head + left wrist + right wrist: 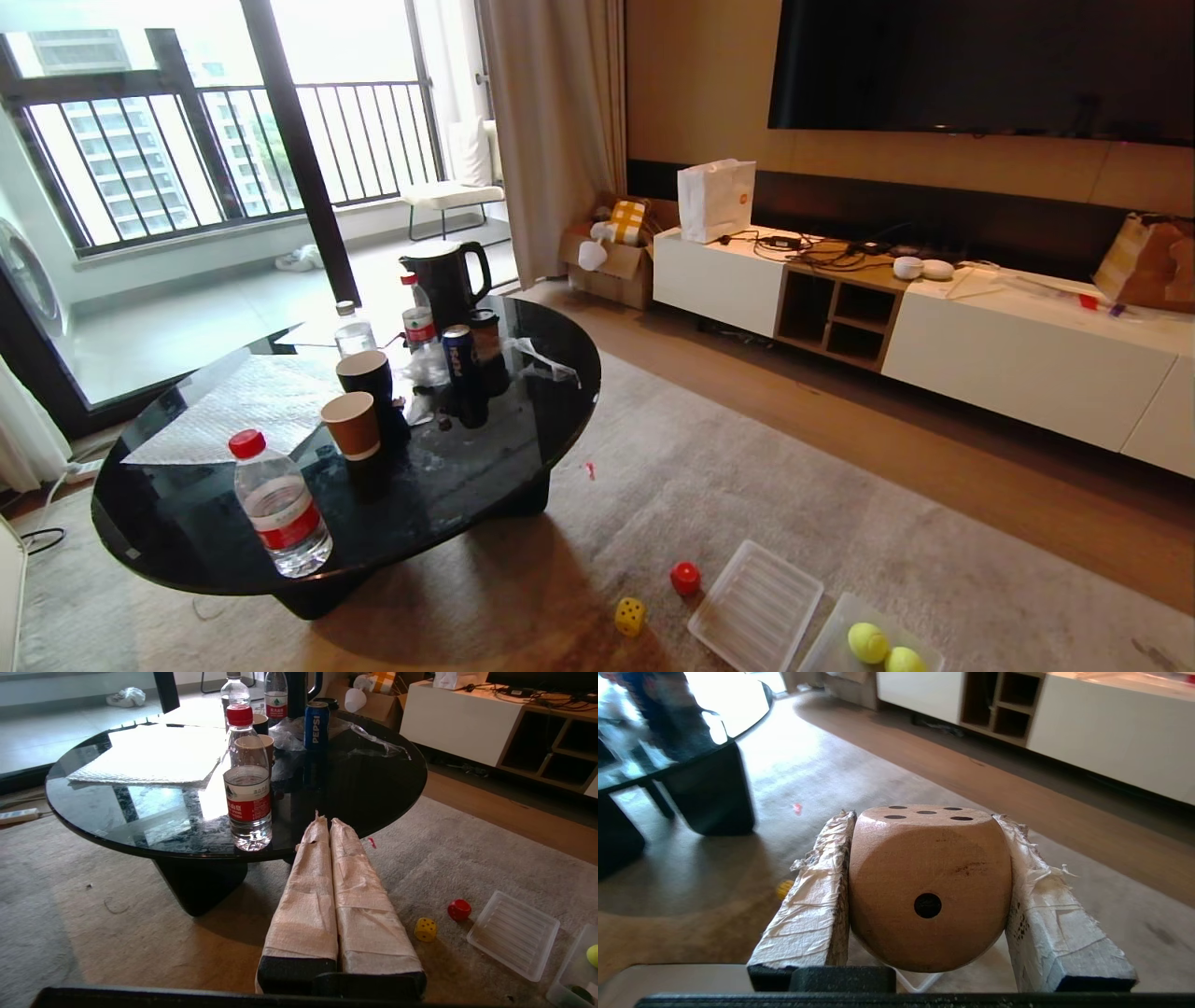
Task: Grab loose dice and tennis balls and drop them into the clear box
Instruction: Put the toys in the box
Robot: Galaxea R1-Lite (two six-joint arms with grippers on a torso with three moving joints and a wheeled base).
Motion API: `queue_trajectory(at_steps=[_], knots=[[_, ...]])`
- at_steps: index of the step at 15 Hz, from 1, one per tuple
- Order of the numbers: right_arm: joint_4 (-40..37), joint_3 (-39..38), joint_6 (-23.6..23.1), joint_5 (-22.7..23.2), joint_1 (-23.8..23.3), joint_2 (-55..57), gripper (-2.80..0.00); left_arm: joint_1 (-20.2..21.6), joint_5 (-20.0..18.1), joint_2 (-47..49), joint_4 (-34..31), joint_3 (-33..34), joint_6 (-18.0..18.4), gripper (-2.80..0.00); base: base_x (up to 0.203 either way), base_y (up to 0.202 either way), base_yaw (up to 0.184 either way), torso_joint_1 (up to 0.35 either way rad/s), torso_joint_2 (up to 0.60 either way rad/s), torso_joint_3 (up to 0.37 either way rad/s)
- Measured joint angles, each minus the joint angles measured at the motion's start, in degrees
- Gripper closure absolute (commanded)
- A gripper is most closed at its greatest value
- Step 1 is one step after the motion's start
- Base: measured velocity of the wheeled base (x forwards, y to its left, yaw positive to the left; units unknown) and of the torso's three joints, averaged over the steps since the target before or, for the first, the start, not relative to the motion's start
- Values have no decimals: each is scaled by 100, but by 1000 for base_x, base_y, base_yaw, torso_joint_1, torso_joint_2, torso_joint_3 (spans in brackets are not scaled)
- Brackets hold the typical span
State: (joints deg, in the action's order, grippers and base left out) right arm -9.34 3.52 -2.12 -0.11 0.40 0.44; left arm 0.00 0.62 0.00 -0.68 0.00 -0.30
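Grey carpet (pixel 747 485) beside the black round table (pixel 523 439) carries a yellow die (pixel 630 616), a red die (pixel 685 578), the ribbed lid (pixel 756 607) and the clear box (pixel 826 649) holding two tennis balls (pixel 868 642). Right gripper (pixel 929 826) clamps the beige die (pixel 930 886). Left gripper (pixel 325 821) is pressed closed, empty.

we see a matt wooden beige die (pixel 929 886), glossy black table (pixel 523 439), frayed cloth-wrapped fingers (pixel 817 905), fuzzy balls (pixel 868 642).
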Motion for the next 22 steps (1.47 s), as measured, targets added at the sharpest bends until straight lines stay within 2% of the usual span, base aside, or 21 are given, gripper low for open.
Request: queue_trajectory(at_steps=[16, 22], knots=[[-2, 0, 9, 9, 4, 0, 0, 0, -5, 0, 19, 0, 38, 0, 0, 0, 0, 0, 0, -2], [-2, 0, -1, 9, 4, 0, 0, 0, -4, 0, 24, 0, 30, 0, 0, 0, 0, 3, 3, -172]])
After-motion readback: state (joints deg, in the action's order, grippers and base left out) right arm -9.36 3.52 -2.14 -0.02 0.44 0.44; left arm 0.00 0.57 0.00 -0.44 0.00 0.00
